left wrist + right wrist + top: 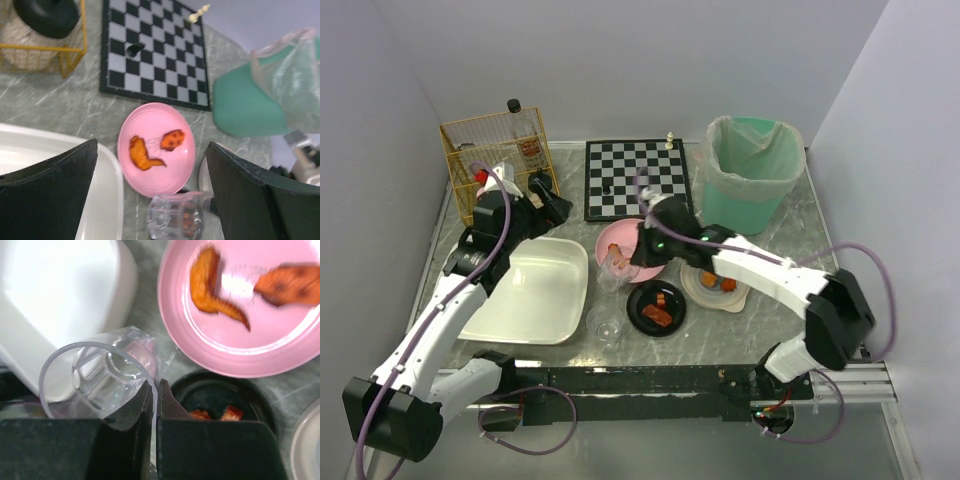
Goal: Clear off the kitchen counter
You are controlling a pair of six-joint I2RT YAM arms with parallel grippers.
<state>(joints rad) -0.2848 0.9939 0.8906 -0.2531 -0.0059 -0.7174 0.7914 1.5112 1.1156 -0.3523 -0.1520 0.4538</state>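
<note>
Pink plate (150, 117), black-and-white chessboard (150, 50), grey veined kitchen counter (60, 100), clear glass (95, 375)

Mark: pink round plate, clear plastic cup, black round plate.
pink round plate (155, 120), left wrist view, bare upper part
clear plastic cup (95, 372), right wrist view, inside wall
black round plate (640, 305), top external view, bare left side

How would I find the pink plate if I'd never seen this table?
Find the black-and-white chessboard at the back of the grey counter. Just in front of it, toward the arms, sits a round plate holding two orange-brown food pieces. It is the only pink one; its neighbours are a black plate and a cream plate.
</note>
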